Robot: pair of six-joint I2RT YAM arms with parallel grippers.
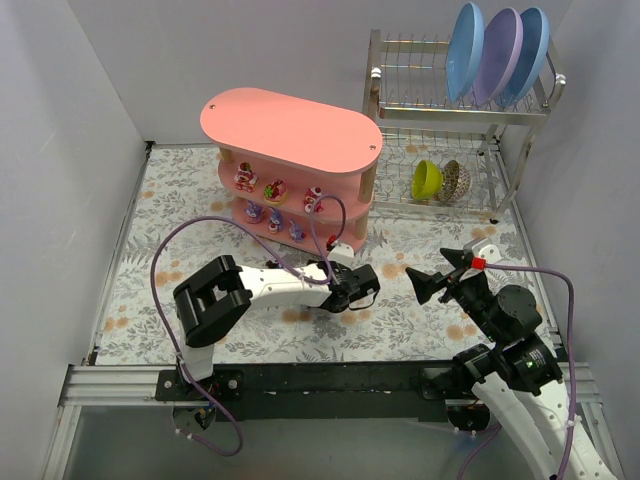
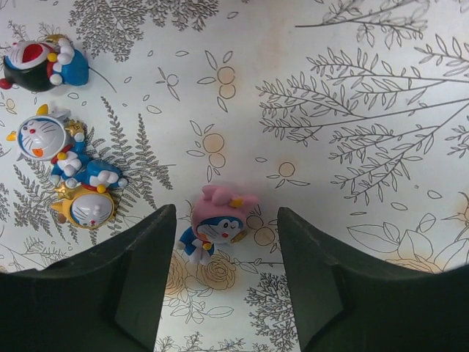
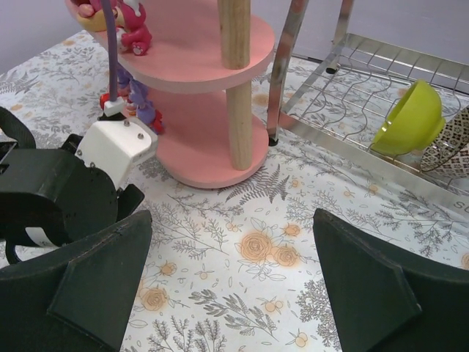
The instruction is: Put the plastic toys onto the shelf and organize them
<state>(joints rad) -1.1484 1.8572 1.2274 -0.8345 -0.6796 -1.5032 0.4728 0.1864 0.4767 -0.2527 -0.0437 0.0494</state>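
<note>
The pink three-tier shelf (image 1: 290, 130) stands mid-table and holds several toys: some on its middle tier (image 1: 275, 190) and some on its lowest tier (image 1: 275, 220). My left gripper (image 1: 362, 290) is low over the floral mat in front of the shelf. In the left wrist view it (image 2: 223, 242) is open, with a pink-hooded blue figurine (image 2: 216, 224) lying on the mat between its fingertips, untouched. Three more blue and white figurines (image 2: 62, 147) lie to its left. My right gripper (image 1: 425, 282) is open and empty above the mat (image 3: 231, 220).
A metal wire dish rack (image 1: 450, 170) stands at the back right with three plates (image 1: 500, 50) on top and a green bowl (image 3: 410, 121) and a patterned bowl (image 1: 456, 180) below. The shelf's wooden post (image 3: 238, 81) and the left wrist (image 3: 58, 198) lie close ahead of my right gripper.
</note>
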